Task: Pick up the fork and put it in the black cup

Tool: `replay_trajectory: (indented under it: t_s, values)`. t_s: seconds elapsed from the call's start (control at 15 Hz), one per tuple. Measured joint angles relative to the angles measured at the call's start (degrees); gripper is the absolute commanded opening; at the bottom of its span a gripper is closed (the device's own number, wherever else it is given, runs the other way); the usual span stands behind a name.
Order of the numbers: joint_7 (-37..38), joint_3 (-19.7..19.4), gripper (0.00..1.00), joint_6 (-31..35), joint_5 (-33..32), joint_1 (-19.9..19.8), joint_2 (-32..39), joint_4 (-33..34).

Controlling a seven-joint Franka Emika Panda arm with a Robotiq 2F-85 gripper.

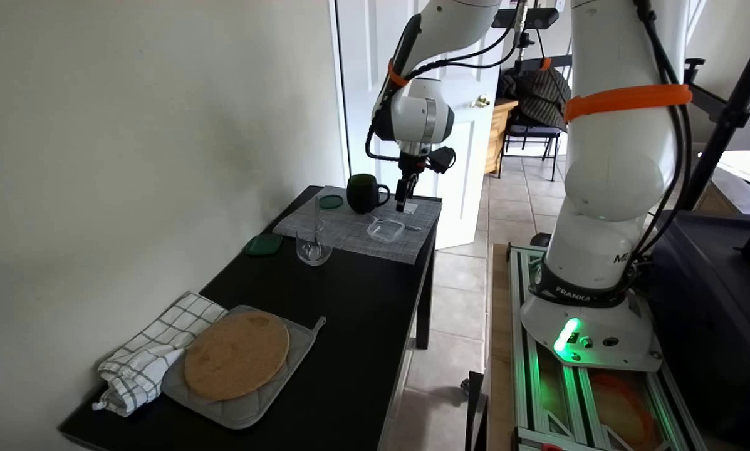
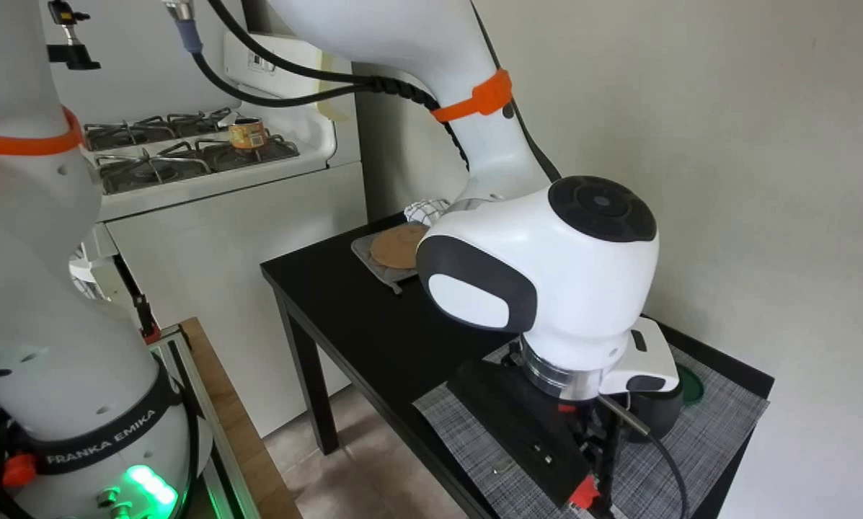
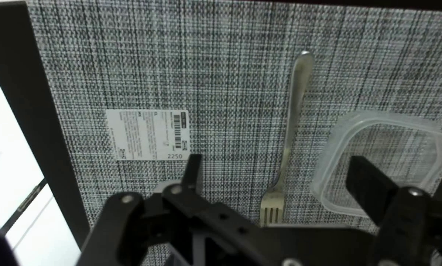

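The silver fork (image 3: 291, 114) lies on the grey woven placemat in the wrist view, handle toward the top, tines toward my gripper's base. Part of it shows small in an exterior view (image 1: 413, 228). My gripper (image 3: 280, 171) is open and empty above the mat, its fingers on either side of the fork's lower half and apart from it. The gripper also shows in both exterior views (image 1: 403, 203) (image 2: 595, 497). The black cup (image 1: 363, 195) stands upright on the mat beside the gripper, handle toward it. In an exterior view the arm partly hides the cup (image 2: 655, 414).
A clear square container (image 3: 333, 147) lies close beside the fork, under one finger. A white label (image 3: 148, 135) is on the placemat (image 1: 349, 235). Green lids (image 1: 331, 202) (image 1: 264, 244) and a clear glass (image 1: 314, 250) stand near the wall. A round board (image 1: 237, 355) lies farther off.
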Motion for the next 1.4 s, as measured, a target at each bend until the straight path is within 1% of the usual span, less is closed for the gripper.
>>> replay_trajectory:
  t_s: [0.4, 0.53, 0.67, 1.07, 1.4]
  values:
    - [-0.5, 2.7, 1.0, 10.9, 6.5, -0.4, 4.1, -0.3]
    - [-0.4, 3.8, 1.0, 13.4, 8.1, -0.4, 5.4, -0.3]
    - [-0.1, 4.5, 1.0, 14.3, 9.1, -0.4, 6.5, -0.3]
    - [0.9, 5.4, 1.0, 14.2, 9.2, -0.2, 8.3, -1.4]
    - [0.9, 9.1, 1.0, 14.1, 11.8, -0.6, 7.0, -1.9]
